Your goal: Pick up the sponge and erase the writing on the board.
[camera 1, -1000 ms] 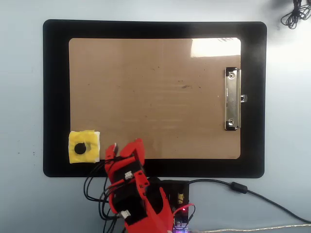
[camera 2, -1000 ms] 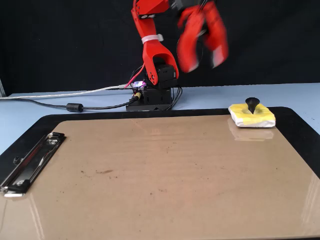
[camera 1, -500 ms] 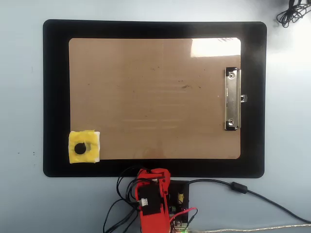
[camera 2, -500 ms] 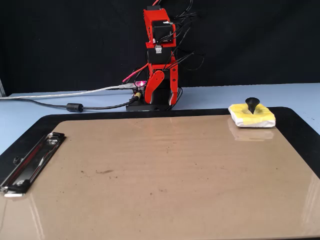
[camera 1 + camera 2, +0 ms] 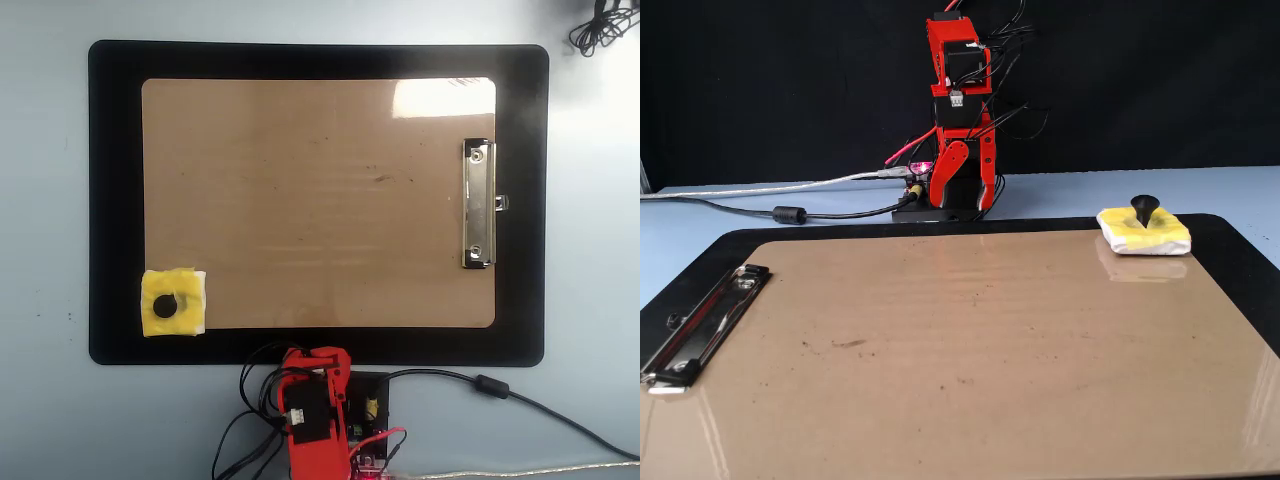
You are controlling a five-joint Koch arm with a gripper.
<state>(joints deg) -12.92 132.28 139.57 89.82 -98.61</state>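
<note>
**Tool parked at the base, sponge resting at the board's corner**

Tool hung folded down against the red arm in the fixed view, its tips pointing at the base and touching none of the task's things. The two red jaws stood side by side with a clear gap between them, so it read as open and empty. From overhead the tool sat at the 6 o'clock edge of the scene, just off the black mat, with the arm's body and a tangle of black and red wires behind it. A thicker black cable ran off toward 4 o'clock.

Next out lay the sponge, at about 8 o'clock from the scene's centre in the overhead view. It sat flat, its black knob up, overlapping the corner of the board and reaching onto the mat. In the fixed view the sponge appeared at roughly 2 o'clock, well apart from the tool, the knob standing upright like a small cone.

The board filled most of the mat, with its silver clip at the 3 o'clock short edge. The brown surface carried only faint smudges near its middle; no readable letters could be made out in either view. Glare brightened the corner at 1 o'clock.

Pale blue worktop surrounded the mat.
</note>
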